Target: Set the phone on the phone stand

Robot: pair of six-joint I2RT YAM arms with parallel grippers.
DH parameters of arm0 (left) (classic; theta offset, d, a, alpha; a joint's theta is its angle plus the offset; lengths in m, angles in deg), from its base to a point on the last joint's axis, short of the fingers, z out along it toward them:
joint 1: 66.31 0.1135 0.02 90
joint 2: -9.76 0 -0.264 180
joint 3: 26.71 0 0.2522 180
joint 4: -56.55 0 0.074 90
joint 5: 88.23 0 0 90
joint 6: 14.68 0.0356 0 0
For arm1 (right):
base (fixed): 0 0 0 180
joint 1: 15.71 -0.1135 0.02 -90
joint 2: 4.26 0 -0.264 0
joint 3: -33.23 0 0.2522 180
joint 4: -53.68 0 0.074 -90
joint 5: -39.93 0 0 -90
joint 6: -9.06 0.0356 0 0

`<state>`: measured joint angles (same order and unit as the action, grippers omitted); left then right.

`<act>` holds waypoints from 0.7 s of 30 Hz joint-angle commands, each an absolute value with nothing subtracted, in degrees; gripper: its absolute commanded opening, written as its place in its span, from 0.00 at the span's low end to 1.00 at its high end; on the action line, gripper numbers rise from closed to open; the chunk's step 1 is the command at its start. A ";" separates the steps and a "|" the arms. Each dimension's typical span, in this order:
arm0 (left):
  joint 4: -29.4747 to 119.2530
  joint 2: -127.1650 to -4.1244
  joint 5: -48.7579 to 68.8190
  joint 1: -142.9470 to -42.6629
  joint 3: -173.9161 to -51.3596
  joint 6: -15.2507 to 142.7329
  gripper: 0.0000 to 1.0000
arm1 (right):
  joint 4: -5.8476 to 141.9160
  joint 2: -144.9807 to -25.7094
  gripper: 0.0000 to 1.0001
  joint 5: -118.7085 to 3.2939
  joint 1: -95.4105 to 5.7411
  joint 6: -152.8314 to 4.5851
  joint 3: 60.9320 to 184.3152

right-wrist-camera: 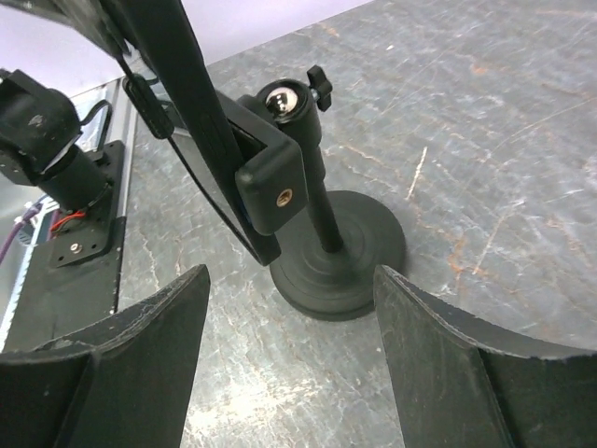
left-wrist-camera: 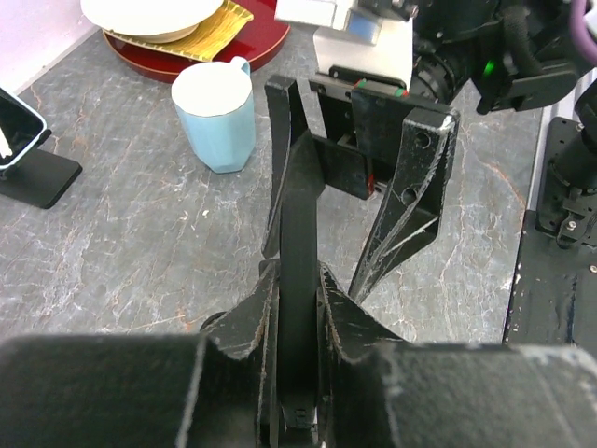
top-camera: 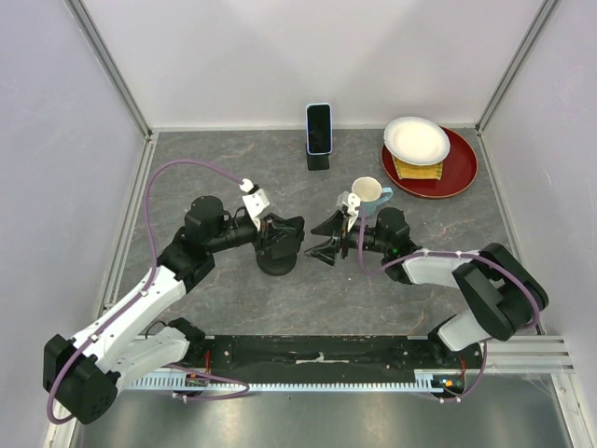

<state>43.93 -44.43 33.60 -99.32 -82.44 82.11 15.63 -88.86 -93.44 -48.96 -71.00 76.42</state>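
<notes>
The phone (left-wrist-camera: 300, 252) is a thin black slab, seen edge-on in the left wrist view. My left gripper (left-wrist-camera: 298, 280) is shut on it and holds it at the head of the phone stand (top-camera: 277, 259) mid-table. In the right wrist view the phone (right-wrist-camera: 177, 65) leans against the stand's clamp (right-wrist-camera: 277, 177), above the stand's post and round base (right-wrist-camera: 350, 266). Whether the clamp grips the phone I cannot tell. My right gripper (right-wrist-camera: 291, 280) is open and empty, just right of the stand and facing it, its fingers (left-wrist-camera: 410, 205) close to the phone.
A light blue cup (top-camera: 368, 193) stands just behind the right gripper. A second phone in a blue case (top-camera: 319, 128) sits on a small black stand at the back. A red plate (top-camera: 457, 173) with a white plate and a yellow cloth is at the back right.
</notes>
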 commanded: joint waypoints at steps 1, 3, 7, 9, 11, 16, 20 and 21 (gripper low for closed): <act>55.88 -42.18 41.49 -97.86 -83.10 79.10 0.02 | 3.73 -92.85 0.77 -99.29 -49.11 -65.05 78.45; 56.14 -42.36 42.11 -97.51 -83.36 78.40 0.02 | 0.91 -93.82 0.77 -99.02 -49.72 -64.07 78.80; 56.41 -42.62 43.78 -97.24 -83.27 77.96 0.02 | 0.90 -96.10 0.77 -97.27 -51.74 -64.67 80.47; 56.41 -42.36 43.87 -97.24 -83.27 77.96 0.02 | 1.87 -96.46 0.77 -96.30 -52.53 -65.38 81.62; 56.41 -42.27 44.04 -97.24 -83.10 78.05 0.02 | 0.56 -96.73 0.77 -95.68 -52.53 -64.86 81.62; 56.50 -42.71 44.83 -97.24 -83.01 78.13 0.02 | 0.38 -96.20 0.72 -96.73 -52.62 -64.68 81.62; 56.32 -43.41 45.45 -97.24 -83.45 78.13 0.02 | 0.99 -95.76 0.61 -97.79 -52.62 -64.68 81.00; 56.32 -43.59 45.45 -97.24 -83.36 78.13 0.02 | 0.99 -95.67 0.54 -97.79 -52.71 -64.59 80.83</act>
<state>46.32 -44.54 41.45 -97.44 -81.33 79.35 4.39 -96.36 -96.87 -52.64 -64.62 79.85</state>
